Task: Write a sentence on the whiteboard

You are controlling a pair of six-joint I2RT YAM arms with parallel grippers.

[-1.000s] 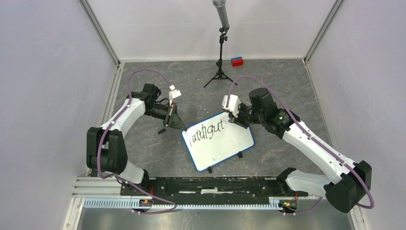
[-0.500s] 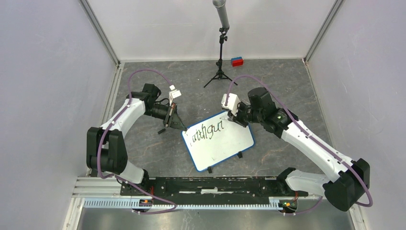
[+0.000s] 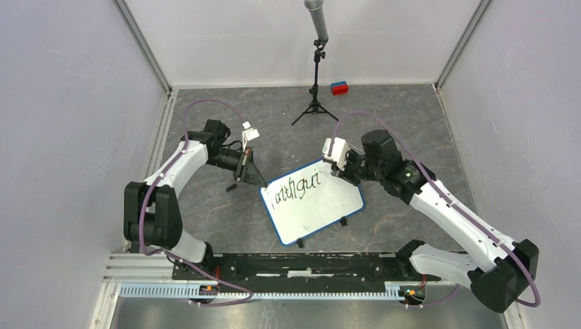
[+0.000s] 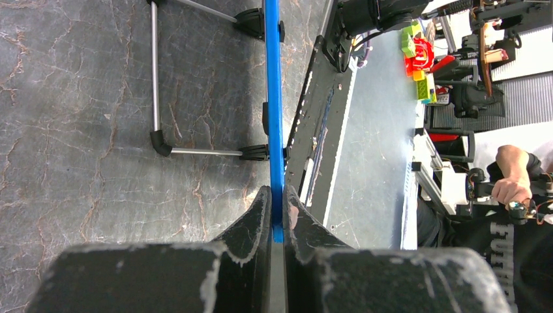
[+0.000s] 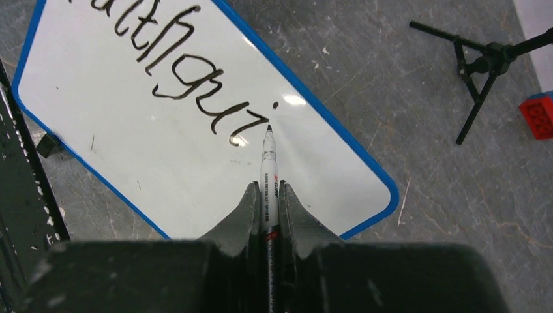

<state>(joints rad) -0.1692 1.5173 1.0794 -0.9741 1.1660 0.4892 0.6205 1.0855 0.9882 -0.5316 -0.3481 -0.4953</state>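
Clamped the blue rim of the whiteboard [image 3: 322, 205] at its far-left corner between the closed fingers of the left gripper [image 4: 277, 195]. Gripped a black marker [image 5: 269, 156] tight in the right gripper [image 5: 269, 189], tip just beside the last stroke of the sentence [image 5: 176, 72], board resting on the table [image 3: 219, 212] between them

Robot lab, panelled enclosure [image 3: 68, 103], tripod [image 3: 315, 89], aluminium rail [image 3: 137, 264]
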